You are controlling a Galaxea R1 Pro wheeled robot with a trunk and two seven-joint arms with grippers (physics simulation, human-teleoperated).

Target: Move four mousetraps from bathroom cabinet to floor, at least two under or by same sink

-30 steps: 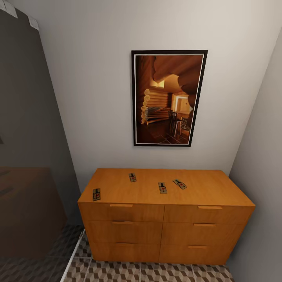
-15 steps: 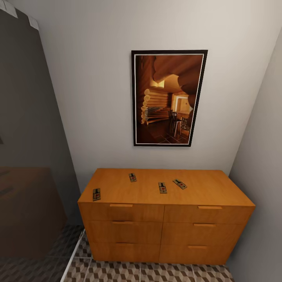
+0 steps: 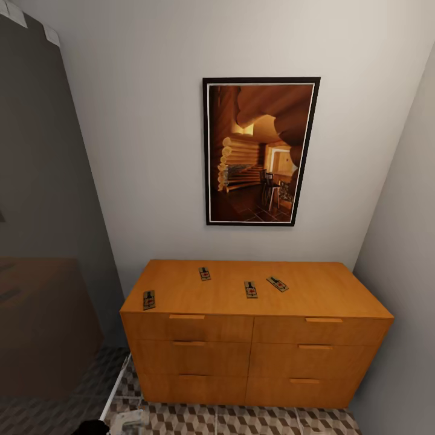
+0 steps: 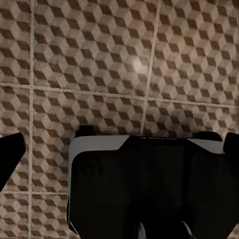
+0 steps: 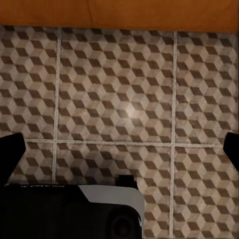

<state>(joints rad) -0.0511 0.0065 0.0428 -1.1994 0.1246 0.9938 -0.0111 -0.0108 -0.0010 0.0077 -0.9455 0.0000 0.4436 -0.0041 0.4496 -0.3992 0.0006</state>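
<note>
Cube-patterned bathroom floor [image 3: 241, 420] is cut off at the frame bottom, glossy tile with pale grout. The orange-brown wooden cabinet [image 3: 254, 356] has all its drawers shut, so the contents are hidden. A framed picture [image 3: 261, 151] hangs above it. All four mousetraps [image 3: 148, 299] [image 3: 205, 273] [image 3: 250, 289] [image 3: 277, 284] lie flat on top, well apart. Dark fingers show wide apart at the edges of the wrist views, so both grippers' jaws stand open.

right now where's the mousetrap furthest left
In the head view, the leftmost mousetrap lies on the cabinet top near its front-left corner, apart from the other three mousetraps.
</note>
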